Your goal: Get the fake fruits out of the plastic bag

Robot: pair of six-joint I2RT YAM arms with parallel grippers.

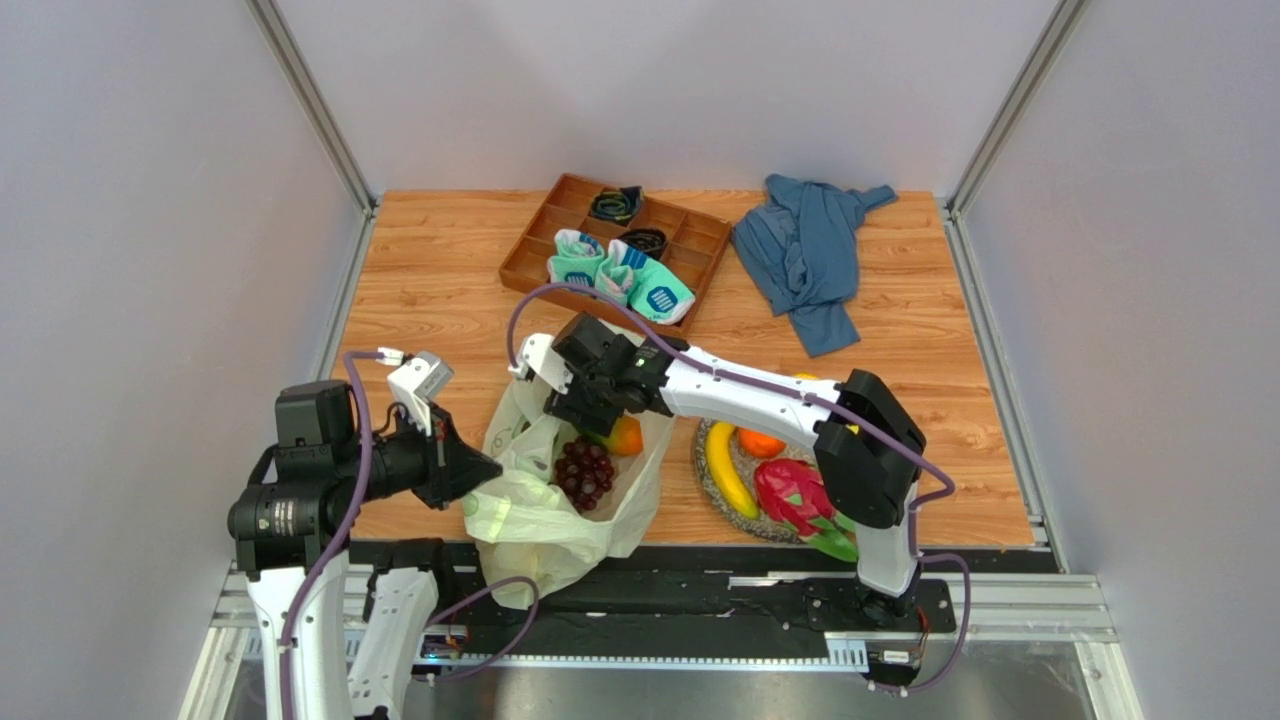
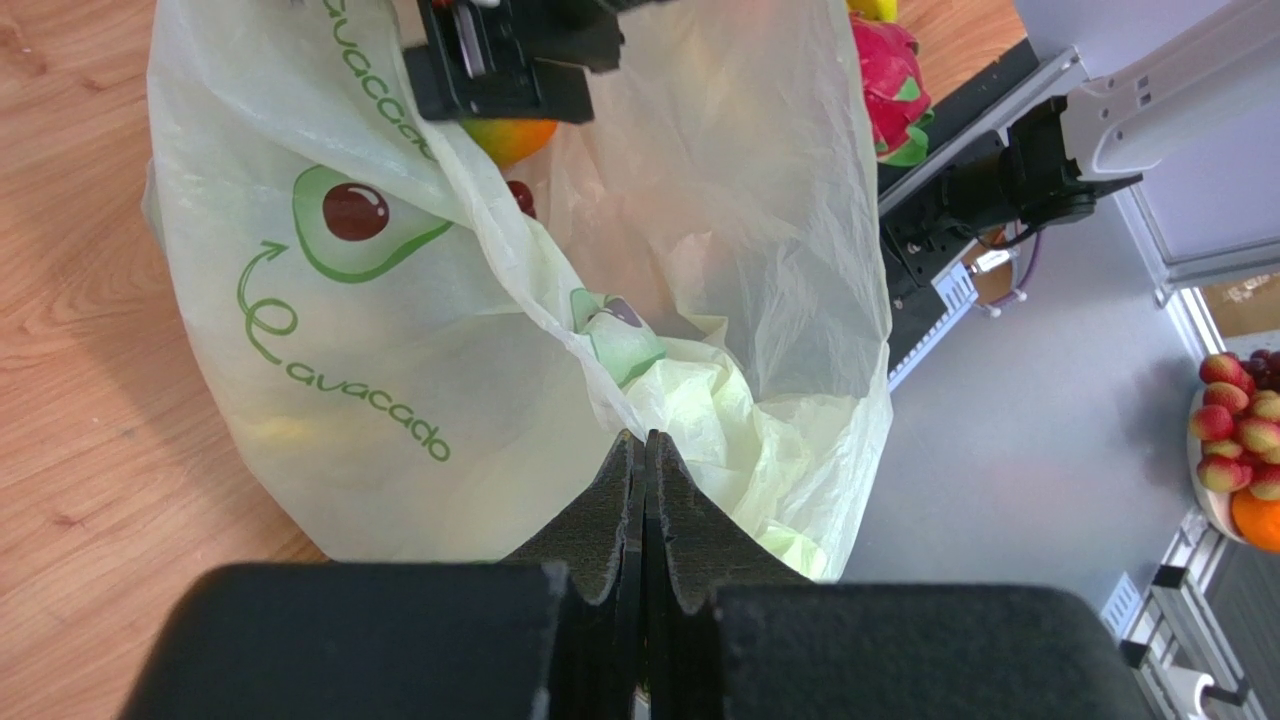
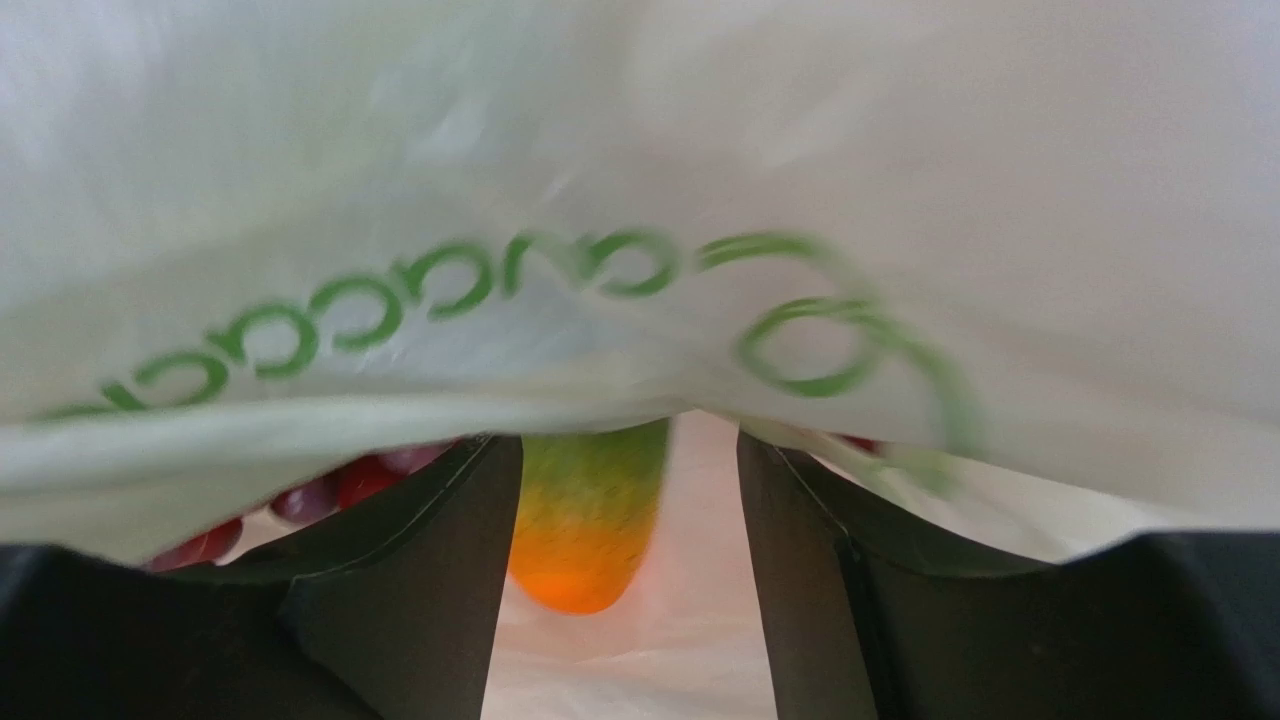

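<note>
My left gripper (image 2: 646, 450) was pinched fully together on the near rim of the plastic bag (image 2: 376, 375). This pale yellow-green bag, printed with the word "avocado", sat near the front edge of the wooden table (image 1: 451, 270) with its mouth open upward. My right gripper (image 3: 624, 510) reached down into that mouth with its fingers (image 3: 421, 600) spread wide and holding nothing, the bag's film draped above them. Between them lay the orange-green mango (image 3: 586, 525), with a clear gap on one side. Purple grapes (image 1: 583, 473) lay inside the bag just beside the mango. To the right of the bag, a round plate (image 1: 700, 450) held a banana (image 1: 729, 468), an orange (image 1: 760, 443) and a pink dragon fruit (image 1: 792, 492).
</note>
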